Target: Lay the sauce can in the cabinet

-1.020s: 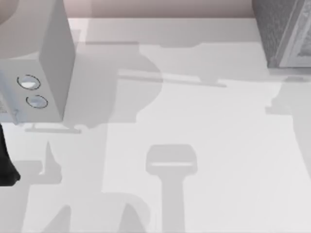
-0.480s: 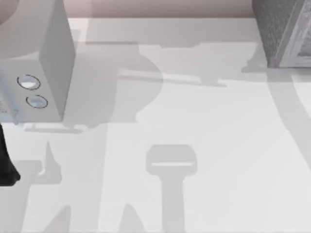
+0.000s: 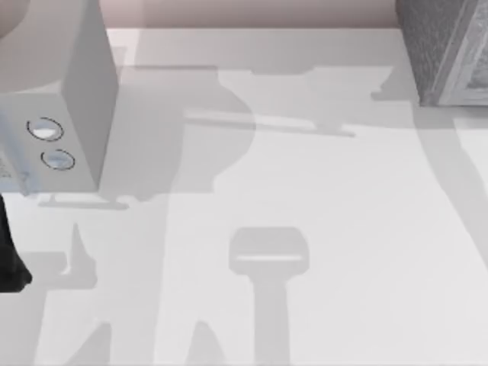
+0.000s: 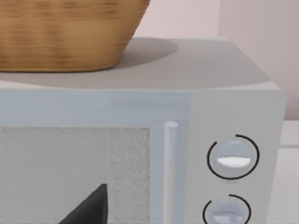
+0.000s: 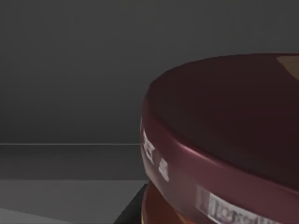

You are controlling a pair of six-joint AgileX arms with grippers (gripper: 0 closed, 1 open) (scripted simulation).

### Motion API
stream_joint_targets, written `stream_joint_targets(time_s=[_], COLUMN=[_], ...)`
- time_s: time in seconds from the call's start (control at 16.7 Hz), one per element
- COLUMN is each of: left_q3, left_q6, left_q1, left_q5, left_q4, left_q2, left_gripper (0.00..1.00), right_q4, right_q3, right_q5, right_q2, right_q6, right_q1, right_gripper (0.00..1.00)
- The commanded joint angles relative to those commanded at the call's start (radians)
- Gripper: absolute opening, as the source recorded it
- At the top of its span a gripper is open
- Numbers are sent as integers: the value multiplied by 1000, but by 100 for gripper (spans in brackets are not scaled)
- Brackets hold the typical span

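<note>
The sauce can [image 5: 224,140] looms close in the right wrist view. Its dark maroon lid is towards me, with a strip of orange label under it. Plain dark grey surfaces lie behind it. A dark sliver of my right gripper [image 5: 133,210] lies against the can's lower side, and the can appears held. The cabinet [image 3: 442,53], dark grey and speckled, stands at the table's back right corner in the top view. My left arm [image 3: 9,259] is parked at the left edge, with the left gripper [image 4: 91,207] facing the pale box.
A pale smooth box [image 3: 76,99] with two round knobs [image 3: 46,130] stands at the back left, and a wicker basket [image 4: 65,32] rests on top of it. The white table [image 3: 320,198] stretches between the two boxes and carries only shadows.
The right arm's shadow on the table has slid towards the back, up along the cabinet's left side. The left arm has stayed still.
</note>
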Motion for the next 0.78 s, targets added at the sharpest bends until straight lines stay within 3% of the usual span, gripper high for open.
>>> stream_joint_targets(time_s=[0.78], left_q3=[0], left_q6=[0], left_q1=[0], left_q5=[0], left_q4=[0], left_q2=[0], left_gripper=[100], right_q4=[21], right_q3=[161], right_q5=[-28], right_q2=[201], right_q6=[3], right_q1=[-36], right_gripper=[0])
